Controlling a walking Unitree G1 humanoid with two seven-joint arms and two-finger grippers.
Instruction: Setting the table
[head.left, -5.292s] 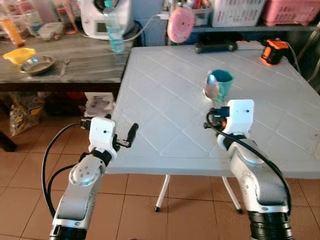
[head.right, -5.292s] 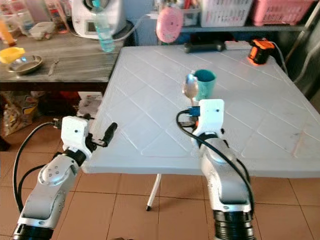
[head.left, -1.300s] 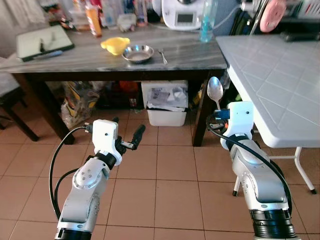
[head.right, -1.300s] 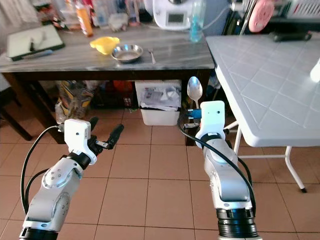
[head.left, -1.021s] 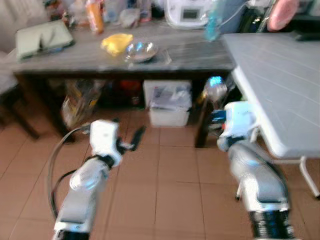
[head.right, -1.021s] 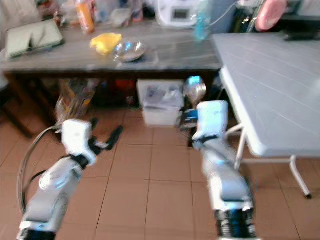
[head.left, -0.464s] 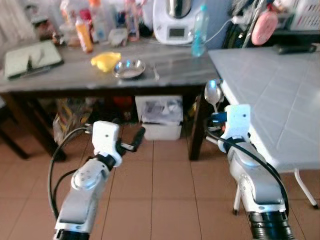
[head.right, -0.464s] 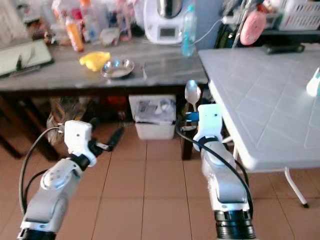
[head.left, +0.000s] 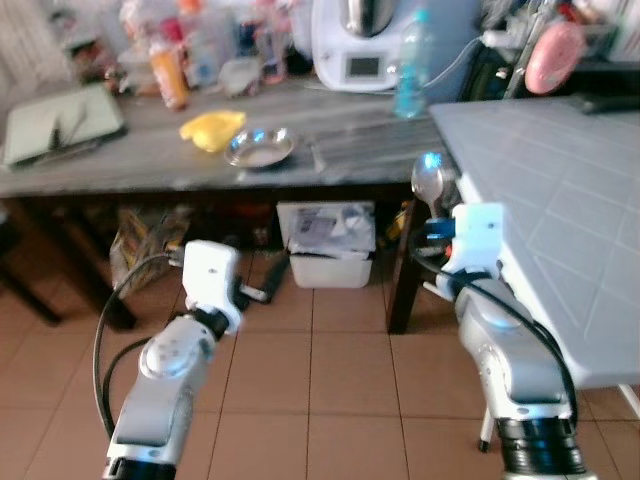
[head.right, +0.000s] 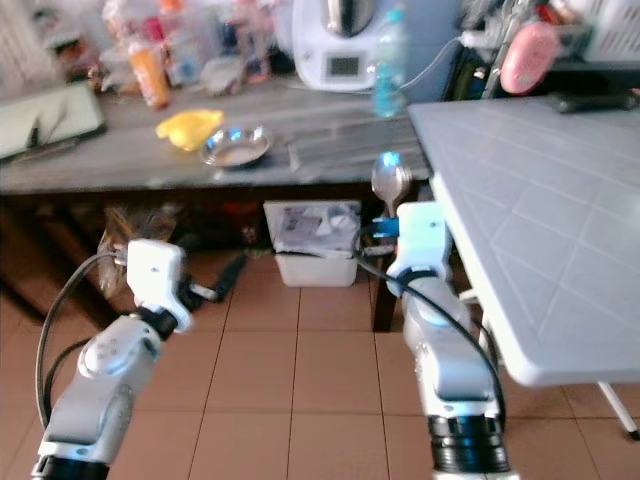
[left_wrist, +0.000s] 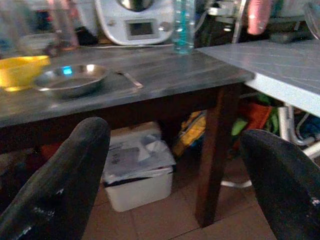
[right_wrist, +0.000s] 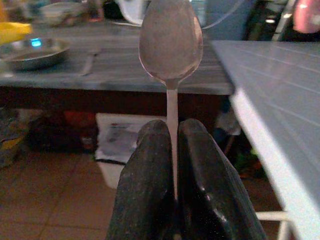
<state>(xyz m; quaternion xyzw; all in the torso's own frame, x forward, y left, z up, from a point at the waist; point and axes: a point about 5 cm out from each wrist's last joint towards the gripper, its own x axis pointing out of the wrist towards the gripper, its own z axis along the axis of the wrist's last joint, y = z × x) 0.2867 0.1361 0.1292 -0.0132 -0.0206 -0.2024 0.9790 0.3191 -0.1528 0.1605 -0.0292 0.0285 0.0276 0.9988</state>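
A silver spoon (right_wrist: 171, 42) stands upright, bowl up, with my right gripper (right_wrist: 170, 129) shut on its handle. In the head views the spoon (head.left: 428, 184) rises above the right wrist, just off the corner of the white plastic table (head.left: 560, 190). My left gripper (head.left: 262, 288) is held above table height over the tiled floor, its fingers (left_wrist: 65, 185) wide apart and holding nothing. A steel bowl (head.left: 258, 147), a yellow dish (head.left: 212, 127) and a fork (head.left: 316, 155) lie on the dark wooden table (head.left: 130, 170) ahead.
A white bin (head.left: 322, 232) and bags sit under the dark table. A water bottle (head.left: 408, 72), a white appliance (head.left: 362, 40) and several bottles line its back. The table leg (head.left: 402, 280) stands close to my right arm. Tiled floor (head.left: 330, 400) lies open below.
The view has swung from the white table and its teal cup to the dark table on the left. The spoon stays in my right gripper; the left stays open.
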